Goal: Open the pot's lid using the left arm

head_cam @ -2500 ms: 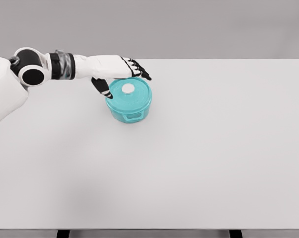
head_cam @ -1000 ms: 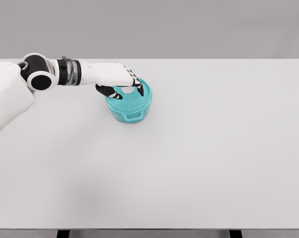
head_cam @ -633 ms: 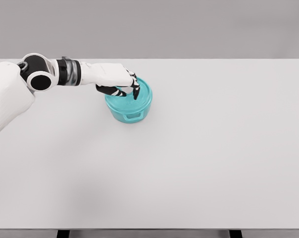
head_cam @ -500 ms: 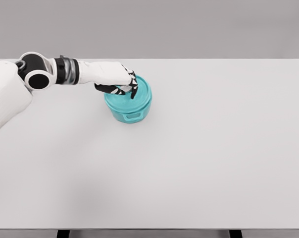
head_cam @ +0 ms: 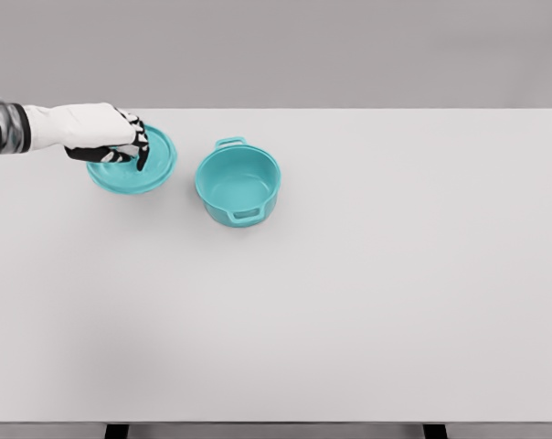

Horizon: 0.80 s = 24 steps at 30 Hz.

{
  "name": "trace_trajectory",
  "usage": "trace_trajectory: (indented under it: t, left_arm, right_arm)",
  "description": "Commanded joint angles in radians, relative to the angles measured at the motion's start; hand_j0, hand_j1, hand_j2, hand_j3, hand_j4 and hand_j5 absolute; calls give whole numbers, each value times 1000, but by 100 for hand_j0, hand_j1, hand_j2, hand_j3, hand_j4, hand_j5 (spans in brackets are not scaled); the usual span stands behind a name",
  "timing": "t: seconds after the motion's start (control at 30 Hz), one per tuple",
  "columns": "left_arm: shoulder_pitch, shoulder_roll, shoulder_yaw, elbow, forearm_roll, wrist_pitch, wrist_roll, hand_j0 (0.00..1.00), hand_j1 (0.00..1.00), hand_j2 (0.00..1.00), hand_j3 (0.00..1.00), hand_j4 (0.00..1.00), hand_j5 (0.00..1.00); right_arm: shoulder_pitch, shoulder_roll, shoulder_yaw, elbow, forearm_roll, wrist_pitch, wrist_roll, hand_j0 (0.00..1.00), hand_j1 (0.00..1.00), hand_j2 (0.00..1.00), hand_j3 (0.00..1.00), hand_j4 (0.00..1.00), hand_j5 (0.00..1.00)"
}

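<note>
The teal pot (head_cam: 238,186) stands uncovered on the white table (head_cam: 349,274), its empty inside showing and a handle at front and back. Its teal lid (head_cam: 134,161) sits to the left of the pot, apart from it, low over or on the table. My left hand (head_cam: 121,146) reaches in from the left edge with its fingers curled down over the lid's middle, hiding the knob. Whether the lid rests on the table or hangs just above it I cannot tell. The right arm does not show.
The table's far edge runs just behind the pot and lid. Two dark table legs (head_cam: 117,430) show at the bottom edge.
The left hand closed on the lid's knob, lifted the lid off the pot and carried it left. The pot stayed where it was and now stands uncovered.
</note>
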Motion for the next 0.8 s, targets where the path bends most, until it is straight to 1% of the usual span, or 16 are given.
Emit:
trace_trajectory:
  t: [0.0,0.03,0.07,0.1,0.13,0.2,0.4,0.47,0.5,0.53,0.57,0.6,0.67,0.77]
  left_arm:
    - [0,15,4,2,4,3,1,41,41,41,41,41,41]
    - [2,15,4,2,4,3,1,42,42,42,42,42,42]
    - [6,15,4,4,5,3,1,55,55,55,55,55,55]
    - [6,14,6,7,7,3,4,75,75,75,75,75,75]
    - [6,12,6,5,8,3,4,85,85,85,85,85,85]
    - [8,9,4,7,8,3,4,100,100,100,100,100,100]
    - [8,8,4,8,10,3,4,100,100,100,100,100,100]
    - [8,14,3,20,27,3,4,100,100,100,100,100,100]
    - [21,17,4,85,28,3,3,100,100,100,100,100,100]
    - [17,17,22,149,47,3,3,100,100,100,100,100,100]
    - [23,17,58,204,56,3,3,100,100,100,100,100,100]
    - [23,17,70,250,56,3,3,100,100,100,100,100,100]
    - [23,17,70,300,56,3,4,100,100,100,100,100,100]
    - [26,17,70,312,77,3,4,100,100,100,100,100,100]
  right_arm:
    - [0,0,0,0,0,0,0,100,100,100,100,100,100]
    - [0,0,0,0,0,0,0,100,100,100,100,100,100]
    - [0,0,0,0,0,0,0,100,100,100,100,100,100]
    - [0,0,0,0,0,0,0,100,100,100,100,100,100]
    - [0,0,0,0,0,0,0,100,100,100,100,100,100]
    - [0,0,0,0,0,0,0,100,100,100,100,100,100]
    - [0,0,0,0,0,0,0,100,100,100,100,100,100]
    - [0,0,0,0,0,0,0,100,100,100,100,100,100]
    - [0,0,0,0,0,0,0,100,100,100,100,100,100]
    - [0,0,0,0,0,0,0,100,100,100,100,100,100]
    - [0,0,0,0,0,0,0,100,100,100,100,100,100]
    - [0,0,0,0,0,0,0,100,100,100,100,100,100]
    - [0,0,0,0,0,0,0,100,100,100,100,100,100]
    - [0,0,0,0,0,0,0,100,100,100,100,100,100]
